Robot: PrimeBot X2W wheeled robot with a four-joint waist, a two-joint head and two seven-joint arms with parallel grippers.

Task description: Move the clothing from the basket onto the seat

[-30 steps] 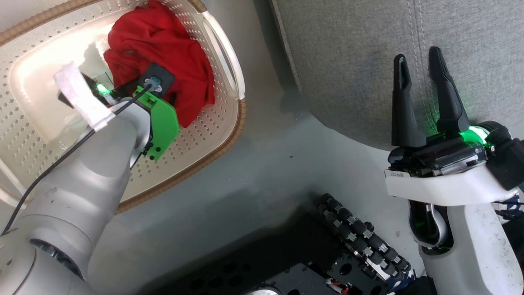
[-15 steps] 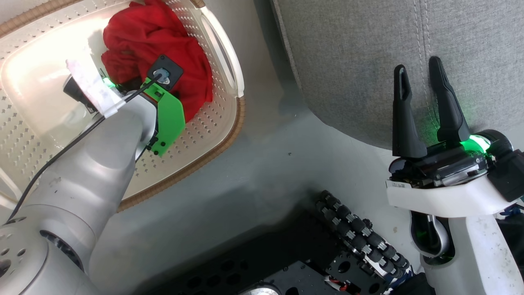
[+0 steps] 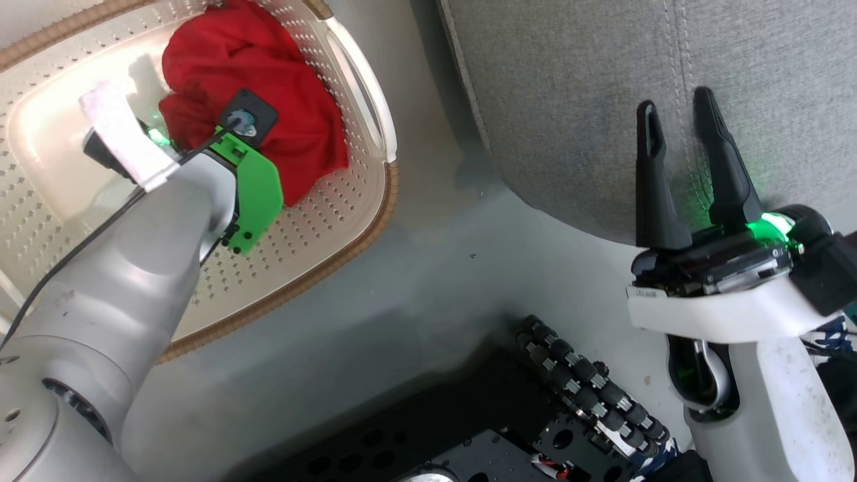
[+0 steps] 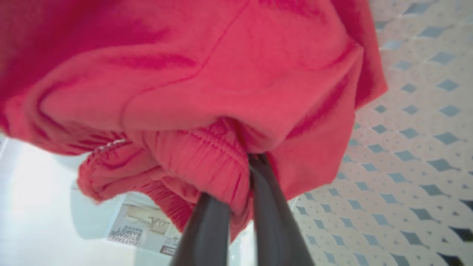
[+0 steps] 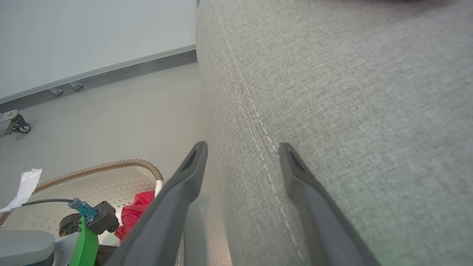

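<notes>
The red clothing point(image 3: 268, 73) lies bunched at the far right end of the cream perforated basket point(image 3: 315, 221). My left gripper point(image 4: 236, 177) reaches down into the basket and is shut on a fold of the clothing point(image 4: 221, 92); its fingertips are buried in the fabric. The basket's paper sticker point(image 4: 136, 229) shows under the cloth. My right gripper point(image 3: 675, 100) stands open and empty over the front edge of the grey seat point(image 3: 602, 80). The right wrist view shows the right gripper point(image 5: 242, 147), the seat point(image 5: 351, 92), the basket rim point(image 5: 111, 166) and the clothing point(image 5: 136, 214).
Grey floor point(image 3: 435, 268) runs between the basket and the seat. My black wheeled base point(image 3: 535, 415) is at the bottom. A white wall with a baseboard point(image 5: 111, 70) and a caster point(image 5: 16, 125) lie beyond the basket.
My left gripper has shut on the red clothing, and its wrist has shifted a little to the left. The right gripper has stayed open in place.
</notes>
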